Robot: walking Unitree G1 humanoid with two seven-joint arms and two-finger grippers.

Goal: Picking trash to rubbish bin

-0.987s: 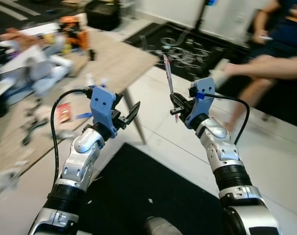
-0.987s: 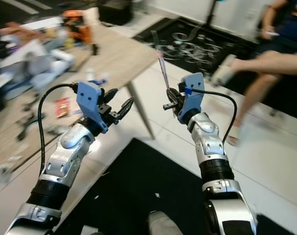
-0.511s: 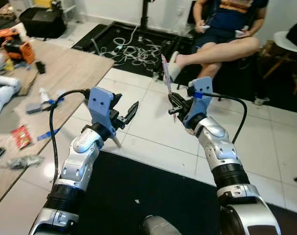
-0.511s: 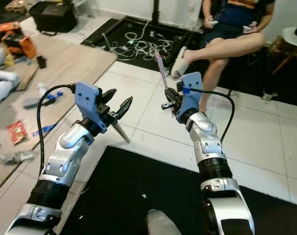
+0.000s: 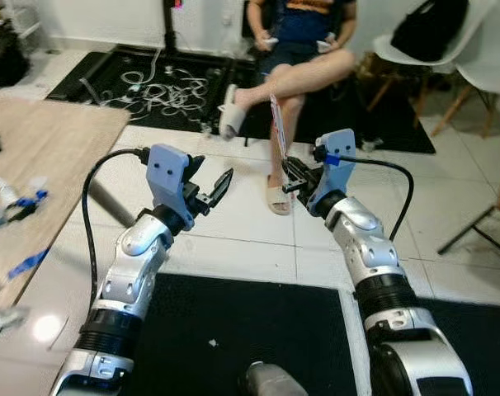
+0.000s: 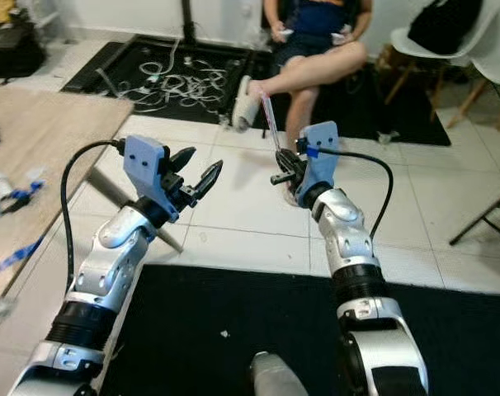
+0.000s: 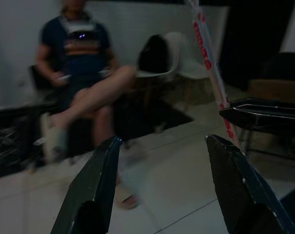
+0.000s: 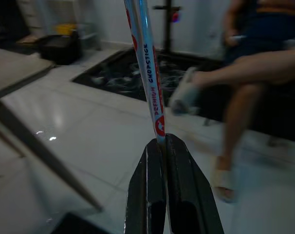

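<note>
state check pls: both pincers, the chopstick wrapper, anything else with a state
right pincer: shut on the chopstick wrapper, raised in front of the robot
chopstick wrapper: pinched at its lower end, standing nearly upright
left pincer: open, holding nothing, raised
person: seated, legs crossed, a small object in each hand
white chair: upright, a black bag on its seat
</note>
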